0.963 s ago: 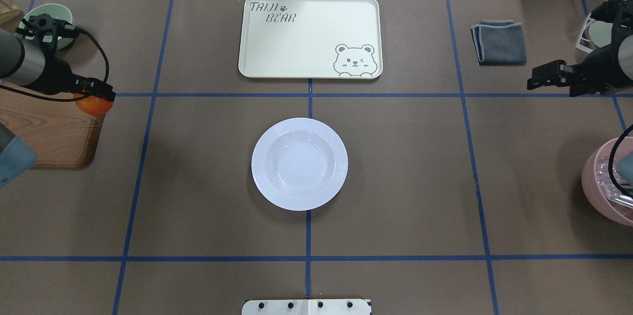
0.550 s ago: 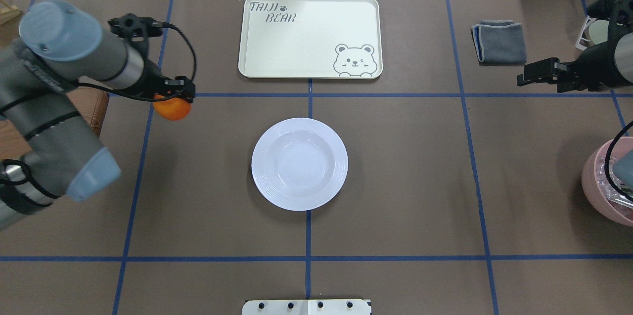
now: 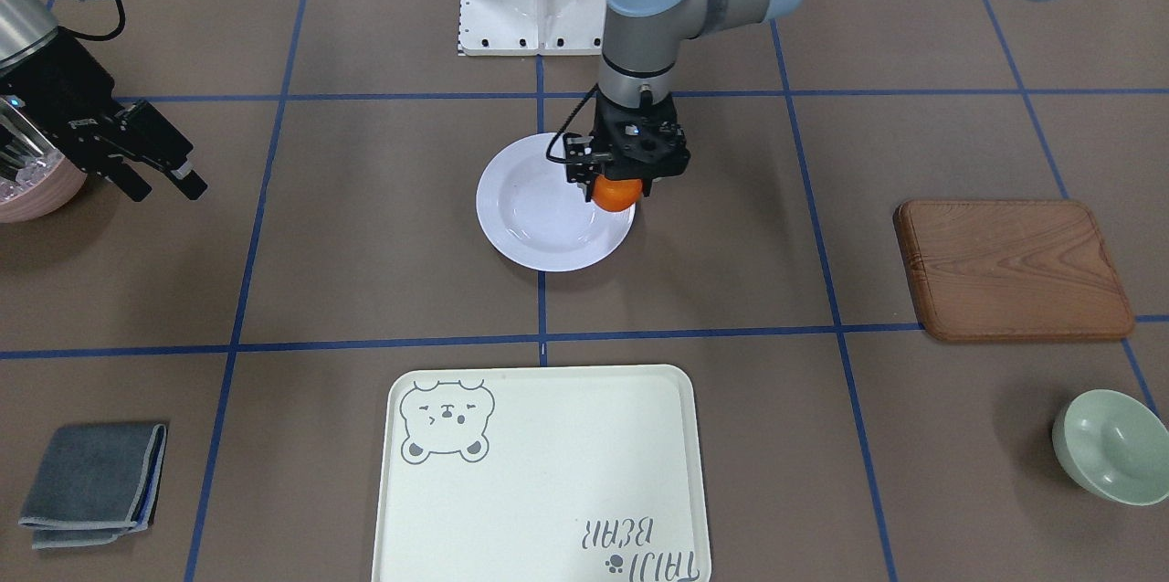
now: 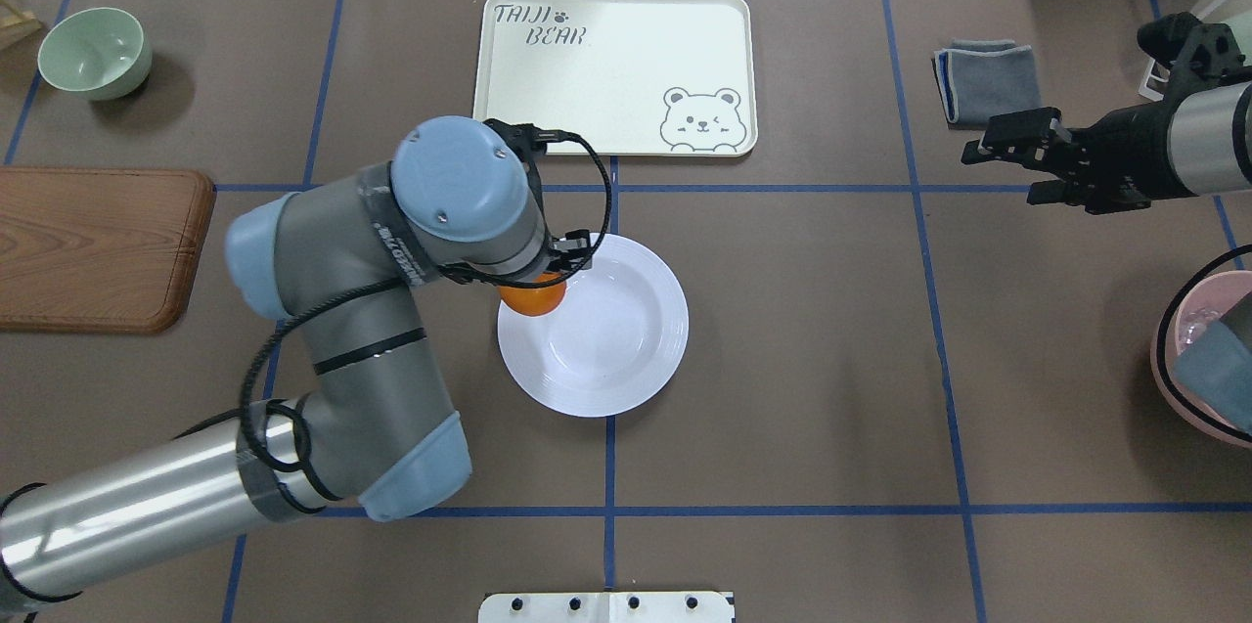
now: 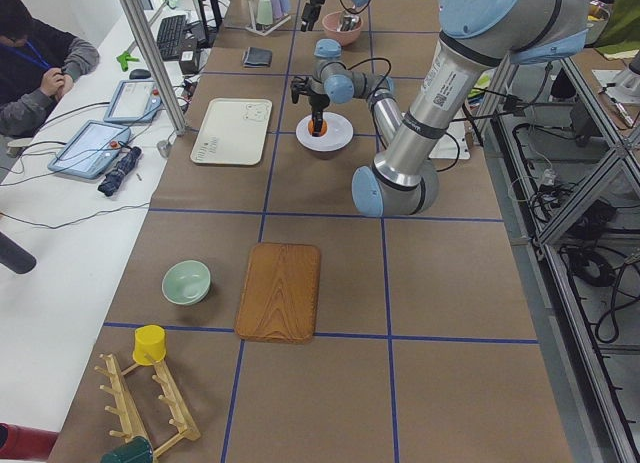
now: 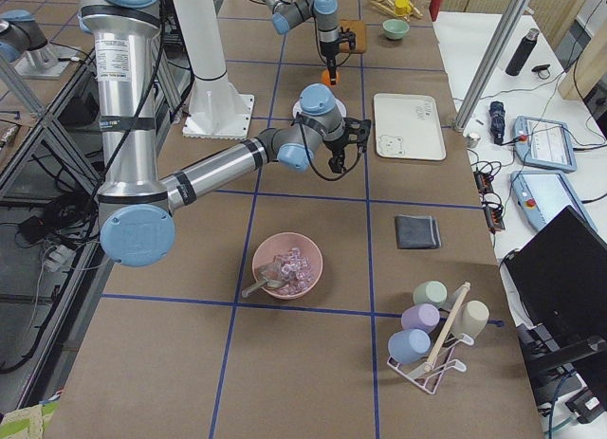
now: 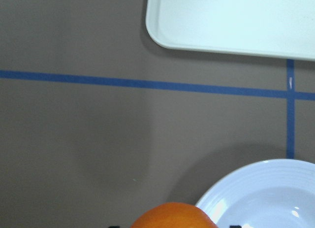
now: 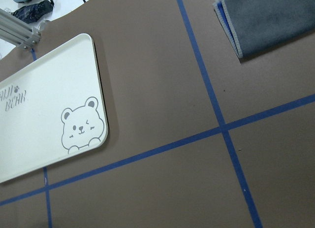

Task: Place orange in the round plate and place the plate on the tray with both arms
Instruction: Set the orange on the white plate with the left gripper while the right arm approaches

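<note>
Left gripper (image 3: 616,189), jaws clasping the orange (image 3: 613,196), has crossed the desk (image 3: 365,244) to the round plate's (image 3: 534,244) rim; release into the plate seems next.

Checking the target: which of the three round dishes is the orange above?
The white round plate: the orange hangs over its rim. The green bowl and pink bowl sit far away.

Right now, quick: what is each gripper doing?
Left gripper: closed on the orange, above the edge of the round plate.
Right gripper: open, holding nothing.
</note>
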